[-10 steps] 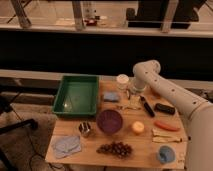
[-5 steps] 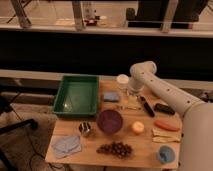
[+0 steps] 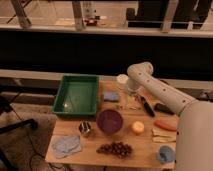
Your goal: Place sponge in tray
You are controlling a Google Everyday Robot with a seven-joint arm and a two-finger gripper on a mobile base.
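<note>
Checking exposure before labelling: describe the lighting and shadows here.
Camera view: dim warm light on the table; background behind nearly black; brighter strip along the top; green tray and blue sponge keep their colour; claw hangs under the arm, right of the sponge.

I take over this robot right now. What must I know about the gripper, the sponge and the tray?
Gripper: low over the table, just right of the blue sponge, not holding it.
Sponge: flat on the table, outside the green tray, close to its right wall.
Tray: at the table's back left, nothing seen inside.
Done: nothing yet.
Left: grasp the sponge, carry it left, set it in the tray.
</note>
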